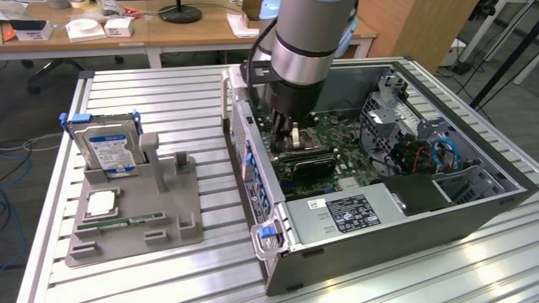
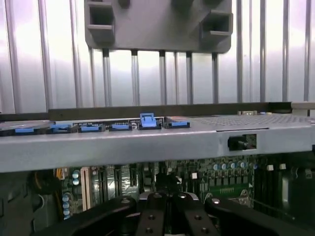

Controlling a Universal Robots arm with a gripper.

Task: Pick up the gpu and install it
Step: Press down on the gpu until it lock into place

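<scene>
Arm (image 1: 307, 38) reaches down into computer case (image 1: 471, 208) (pincer (image 2: 167, 206) closed).

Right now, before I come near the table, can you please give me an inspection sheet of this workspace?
Surface: slatted metal table, carrying grey fixture tray and open computer case.
Job's things: gpu, dark card on the motherboard in the case; seating cannot be judged.
Clutter: hard drive standing in tray, memory stick, chip.
Hand: shut, above the motherboard.
Cables: blue cables in case; floor cables beside the table.
Surroundings: wooden desks with boxes.
</scene>
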